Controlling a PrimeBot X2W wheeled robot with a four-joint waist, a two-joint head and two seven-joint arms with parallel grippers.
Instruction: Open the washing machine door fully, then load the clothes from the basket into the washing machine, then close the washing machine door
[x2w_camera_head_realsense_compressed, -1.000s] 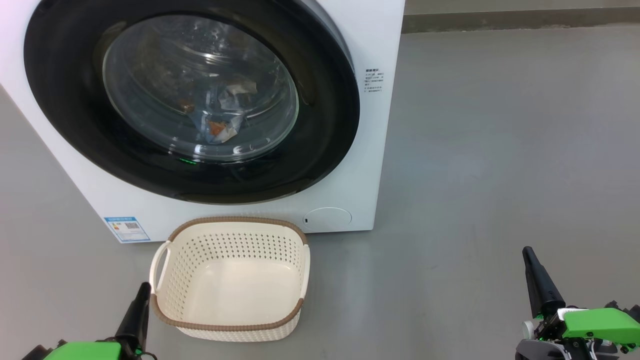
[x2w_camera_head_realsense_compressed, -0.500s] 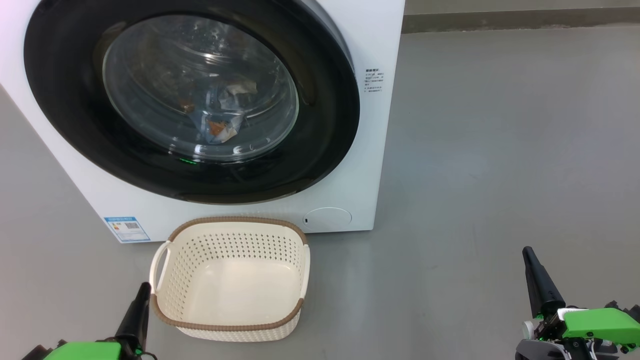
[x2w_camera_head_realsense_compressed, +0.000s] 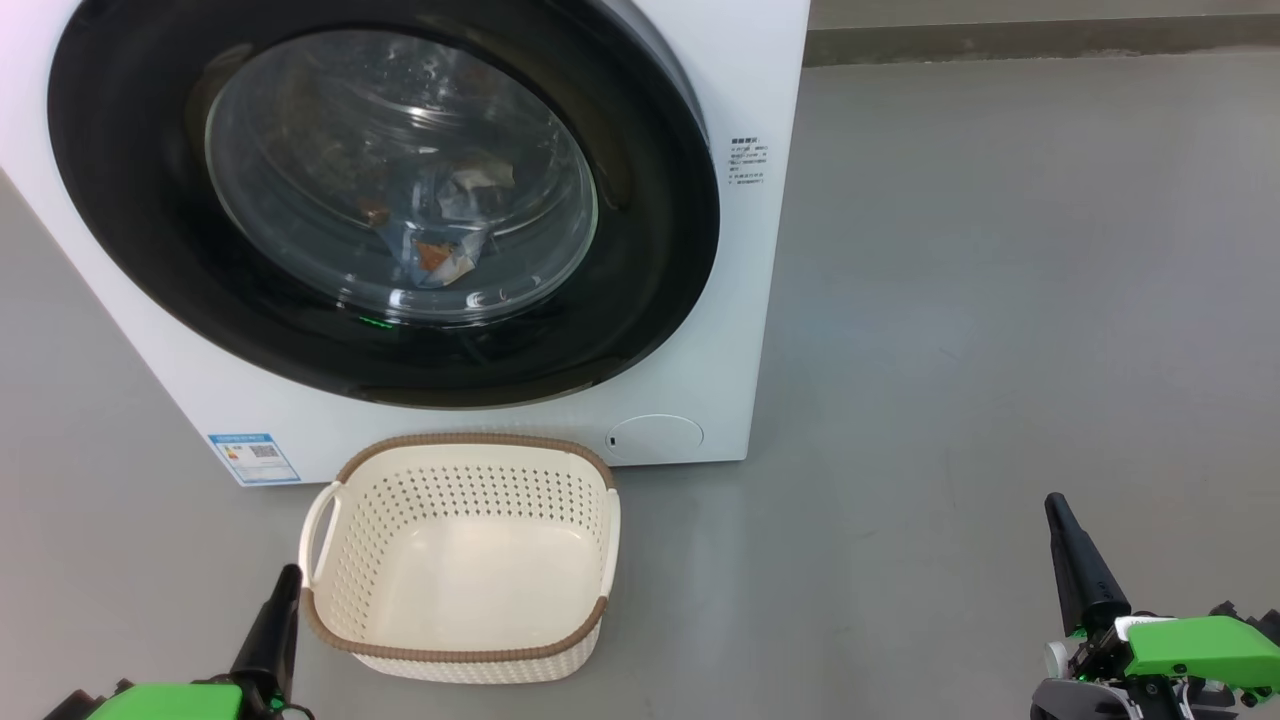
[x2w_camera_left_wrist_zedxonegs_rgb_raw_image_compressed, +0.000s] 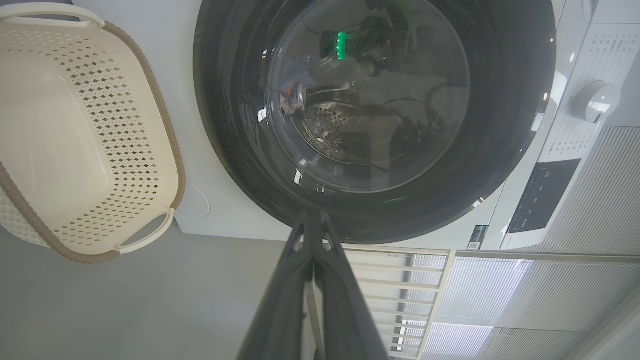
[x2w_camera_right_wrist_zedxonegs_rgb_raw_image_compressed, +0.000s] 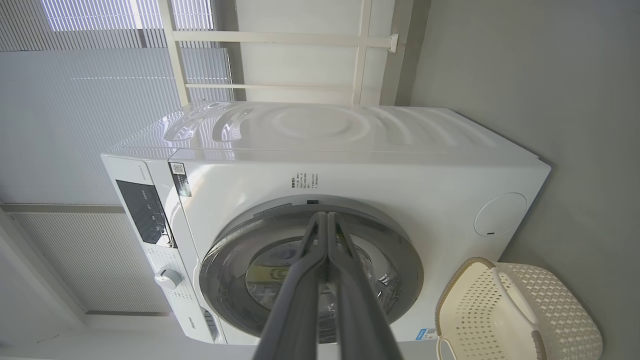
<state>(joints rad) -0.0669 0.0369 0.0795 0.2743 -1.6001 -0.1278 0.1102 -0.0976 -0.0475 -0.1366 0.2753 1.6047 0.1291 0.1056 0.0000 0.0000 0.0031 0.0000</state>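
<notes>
The white washing machine (x2w_camera_head_realsense_compressed: 740, 300) fills the upper left of the head view, its round black washing machine door (x2w_camera_head_realsense_compressed: 150, 260) lying flush against the front. Behind the glass, blue and orange clothes (x2w_camera_head_realsense_compressed: 440, 250) lie in the drum. On the floor in front stands the cream basket (x2w_camera_head_realsense_compressed: 470, 660) with nothing inside. My left gripper (x2w_camera_head_realsense_compressed: 290, 575) is shut beside the basket's left rim, holding nothing. Far to the right, over bare floor, my right gripper (x2w_camera_head_realsense_compressed: 1052, 503) is shut too. The left wrist view has the door (x2w_camera_left_wrist_zedxonegs_rgb_raw_image_compressed: 500, 150), the basket (x2w_camera_left_wrist_zedxonegs_rgb_raw_image_compressed: 165, 135) and the left gripper (x2w_camera_left_wrist_zedxonegs_rgb_raw_image_compressed: 312, 216); the right wrist view has the washing machine (x2w_camera_right_wrist_zedxonegs_rgb_raw_image_compressed: 400, 165) and the right gripper (x2w_camera_right_wrist_zedxonegs_rgb_raw_image_compressed: 327, 216).
Grey floor (x2w_camera_head_realsense_compressed: 1000, 300) spreads wide to the right of the machine. A blue label (x2w_camera_head_realsense_compressed: 252, 457) and a round flap (x2w_camera_head_realsense_compressed: 655, 438) sit low on its front. A control panel with a knob (x2w_camera_left_wrist_zedxonegs_rgb_raw_image_compressed: 595, 100) and a white railing before window blinds (x2w_camera_left_wrist_zedxonegs_rgb_raw_image_compressed: 400, 290) appear in the left wrist view.
</notes>
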